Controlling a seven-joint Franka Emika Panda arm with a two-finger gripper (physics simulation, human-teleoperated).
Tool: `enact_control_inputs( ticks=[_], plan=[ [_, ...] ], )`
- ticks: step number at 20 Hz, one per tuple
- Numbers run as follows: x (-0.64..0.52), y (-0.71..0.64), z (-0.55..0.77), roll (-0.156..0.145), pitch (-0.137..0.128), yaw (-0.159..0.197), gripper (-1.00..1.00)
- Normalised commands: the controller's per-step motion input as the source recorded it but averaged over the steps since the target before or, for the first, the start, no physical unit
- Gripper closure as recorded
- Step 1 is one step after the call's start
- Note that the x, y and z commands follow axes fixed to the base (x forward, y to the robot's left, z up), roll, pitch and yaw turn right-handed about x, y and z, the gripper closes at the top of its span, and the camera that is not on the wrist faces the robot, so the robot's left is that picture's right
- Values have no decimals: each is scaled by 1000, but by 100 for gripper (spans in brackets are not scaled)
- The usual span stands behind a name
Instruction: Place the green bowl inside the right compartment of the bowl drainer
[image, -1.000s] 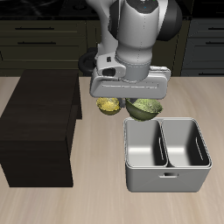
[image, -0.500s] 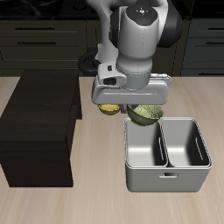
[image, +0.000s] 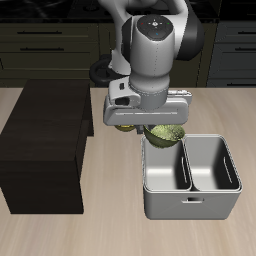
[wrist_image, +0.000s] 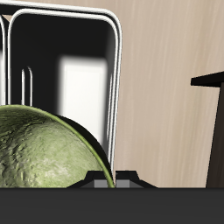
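Fingers are mostly hidden under the gripper (image: 150, 122) housing, but the green bowl (image: 166, 134) hangs just beneath them, clear of the table (image: 100, 225), so they seem to be pinching its rim. Held by that edge, it sits tilted above the back rim of the bowl drainer (image: 190, 203), over the well nearer the dark box (image: 45, 145). A yellow bowl (image: 124, 127) stays on the table behind, beside the green one.
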Motion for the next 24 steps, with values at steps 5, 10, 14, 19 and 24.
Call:
enact_control_inputs(
  ticks=[5, 10, 14, 19, 24],
  plan=[
    [41, -94, -124, -1, 10, 7, 100],
    [20, -48, -105, 11, 13, 1, 100],
    [14, -70, -23, -24, -2, 7, 100],
    [20, -78, 10, -24, 4, -6, 100],
    [8, 56, -45, 14, 2, 13, 100]
  ],
)
